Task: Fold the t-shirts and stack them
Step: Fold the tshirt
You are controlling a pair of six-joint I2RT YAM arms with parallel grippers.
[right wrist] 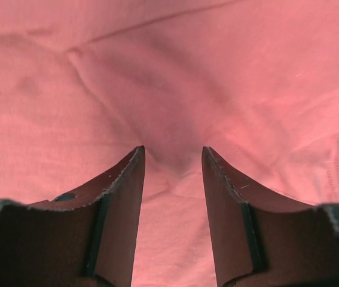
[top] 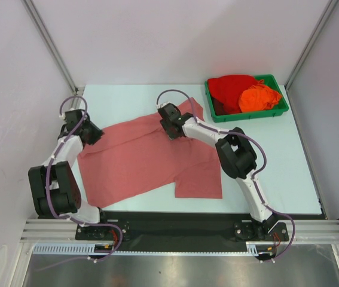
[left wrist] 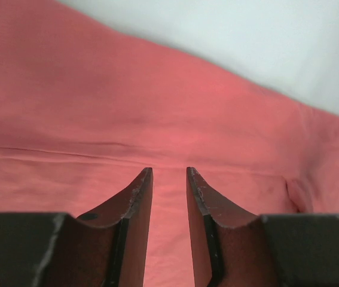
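Pale table (top: 265,179) inside plain white walls (top: 175,36) (aluminium posts (top: 49,42) at corners), evenly lit.

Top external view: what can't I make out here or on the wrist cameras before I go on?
- Top view: the left gripper and right gripper hide their own fingertips over the salmon shirt.
- Wrist views: almost all cloth; which part of the shirt is unclear.
- Green tray: orange shirt covers part of the red shirt; tray floor hidden.

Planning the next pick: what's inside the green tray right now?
A crumpled red t-shirt and an orange t-shirt resting partly on it fill the green tray. Anything beneath the shirts is covered and cannot be seen.
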